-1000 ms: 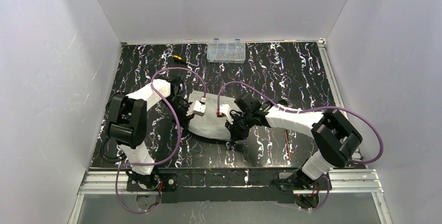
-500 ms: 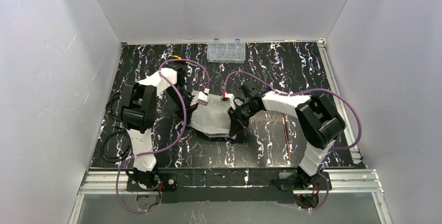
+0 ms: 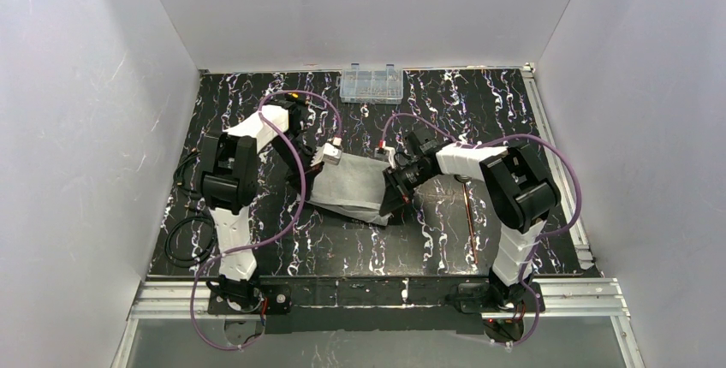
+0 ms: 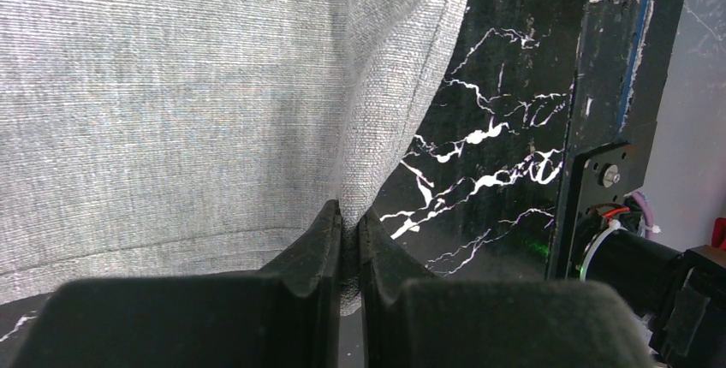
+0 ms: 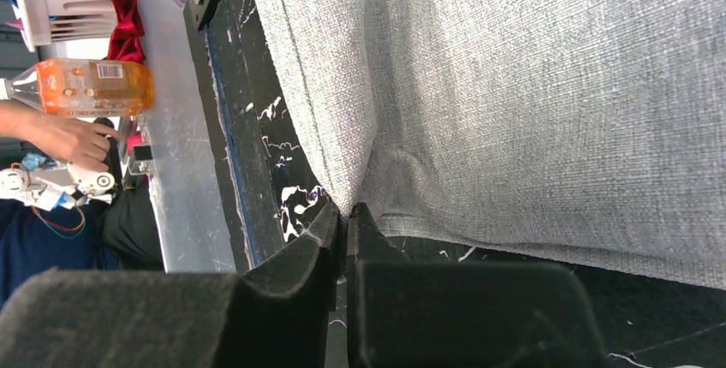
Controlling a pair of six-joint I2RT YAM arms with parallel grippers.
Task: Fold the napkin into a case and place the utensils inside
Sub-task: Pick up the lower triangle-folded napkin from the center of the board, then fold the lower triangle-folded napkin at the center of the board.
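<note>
**Item 1.** Large square napkin (image 3: 353, 190) of plain, matte, light-grey cloth.
- Position: slung between the two hands. The held edge runs from hand to hand, left to right.
- Most of the rest of the cloth falls away from both hands toward the far side. Its lower margin appears to rest on the black, white-veined marble table (image 3: 445, 111).

**Item 2.** Left gripper (image 4: 349, 214).
- Jaws are pinched almost together on a thin fold at one end of the held edge.

**Item 3.** Right gripper (image 5: 344, 214).
- Jaws are likewise clamped tight on a fold at the opposite end.

**Item 4.** Thin copper-brown metal utensils (image 3: 469, 224).
- Position: on the table outboard of the right gripper, apart from the cloth, with the long axis running near to far.
- The right arm is the nearer.

**Remark.**
- No case is formed yet, and the utensils lie outside the cloth.
- The coming fold likely depends on both hands carrying the held edge evenly over the trailing cloth.
</note>
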